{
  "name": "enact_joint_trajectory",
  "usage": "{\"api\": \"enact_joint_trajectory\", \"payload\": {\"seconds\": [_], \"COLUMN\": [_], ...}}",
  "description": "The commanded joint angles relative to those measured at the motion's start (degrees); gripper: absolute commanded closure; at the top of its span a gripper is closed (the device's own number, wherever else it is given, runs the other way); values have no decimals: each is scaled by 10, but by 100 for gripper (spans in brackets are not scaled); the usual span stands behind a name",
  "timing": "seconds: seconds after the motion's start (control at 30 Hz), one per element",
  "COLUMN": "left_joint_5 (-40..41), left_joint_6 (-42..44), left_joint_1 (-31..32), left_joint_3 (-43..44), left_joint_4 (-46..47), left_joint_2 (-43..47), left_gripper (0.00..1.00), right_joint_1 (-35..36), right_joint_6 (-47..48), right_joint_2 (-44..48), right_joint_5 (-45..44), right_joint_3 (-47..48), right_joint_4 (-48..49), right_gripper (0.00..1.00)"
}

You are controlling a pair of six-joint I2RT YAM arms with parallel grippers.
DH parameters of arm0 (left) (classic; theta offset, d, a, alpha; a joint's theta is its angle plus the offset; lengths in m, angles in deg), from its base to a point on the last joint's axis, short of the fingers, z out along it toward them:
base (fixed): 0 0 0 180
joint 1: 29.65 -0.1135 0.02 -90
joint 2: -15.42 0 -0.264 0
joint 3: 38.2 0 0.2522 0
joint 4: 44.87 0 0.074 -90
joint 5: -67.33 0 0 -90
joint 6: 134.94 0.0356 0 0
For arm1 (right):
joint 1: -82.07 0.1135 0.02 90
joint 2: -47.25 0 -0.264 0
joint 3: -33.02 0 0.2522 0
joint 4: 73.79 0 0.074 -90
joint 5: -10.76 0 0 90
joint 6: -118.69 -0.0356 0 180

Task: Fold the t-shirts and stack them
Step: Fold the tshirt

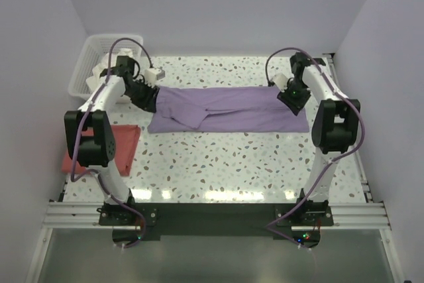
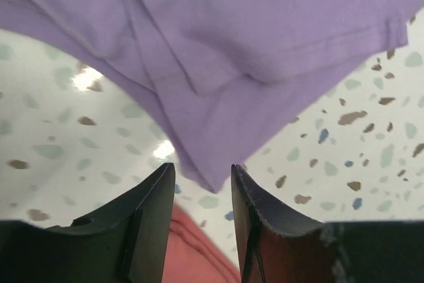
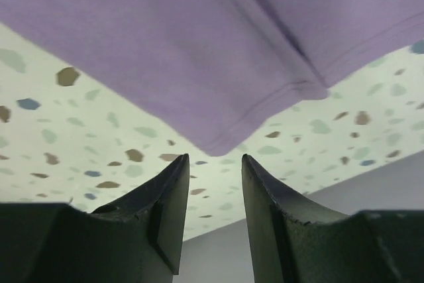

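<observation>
The purple t-shirt [image 1: 225,111] lies flat across the middle of the speckled counter [image 1: 218,164], and the left arm [image 1: 89,137] and right arm [image 1: 334,124] move at its ends, jaws released, likely ready to pinch corners for folding.

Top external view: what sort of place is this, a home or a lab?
Probably a robotics lab cell: plain pale walls box in a speckled terrazzo-pattern tabletop, an aluminium rail carries two arm bases, and a purple t-shirt lies spread for folding.
</observation>
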Motion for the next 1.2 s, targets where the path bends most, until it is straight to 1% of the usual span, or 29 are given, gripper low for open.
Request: {"api": "enact_joint_trajectory", "payload": {"seconds": [0.0,0.07,0.13,0.17,0.27,0.37,0.4,0.47,0.5,0.57,0.63,0.73,0.77,0.8,0.87,0.9,1.0,1.17], "left_joint_5": [-36,-30,-9,11,37,71,75,80,82,84,85,84,84,85,85,85,76,63], "left_joint_6": [-35,-40,-46,-51,-58,-66,-67,-63,-61,-55,-54,-56,-56,-56,-53,-55,-56,-73], "left_joint_1": [9,9,9,9,9,9,10,11,11,11,11,11,11,11,11,11,11,11], "left_joint_3": [-67,-99,-133,-142,-169,-194,-207,-224,-242,-257,-271,-271,-270,-266,-260,-251,-233,-197], "left_joint_4": [32,45,78,97,119,132,130,126,126,127,126,126,125,125,122,121,113,100], "left_joint_2": [24,25,23,18,9,-3,-3,6,12,23,33,40,41,39,38,38,41,43], "left_gripper": [55,55,57,58,63,71,75,80,81,82,82,82,82,82,82,81,77,73], "right_joint_1": [2,1,1,1,0,1,0,1,-1,-2,-5,-14,-13,-32,-43,-52,-60,-59], "right_joint_6": [-79,-93,-97,-101,-107,-108,-107,-99,-95,-82,-81,-88,-97,-102,-123,-131,-155,-169], "right_joint_2": [30,31,28,25,13,2,0,1,3,17,31,51,51,46,38,30,15,-19], "right_joint_5": [45,41,35,23,4,-27,-41,-52,-58,-57,-36,-11,4,8,28,29,32,30], "right_joint_3": [-55,-91,-112,-131,-162,-188,-194,-208,-214,-226,-225,-190,-162,-147,-106,-96,-80,-87], "right_joint_4": [-25,6,37,49,89,122,129,137,139,137,121,79,68,58,36,32,37,63], "right_gripper": [59,60,62,62,63,64,65,67,69,71,71,71,71,70,66,61,59,63]}}
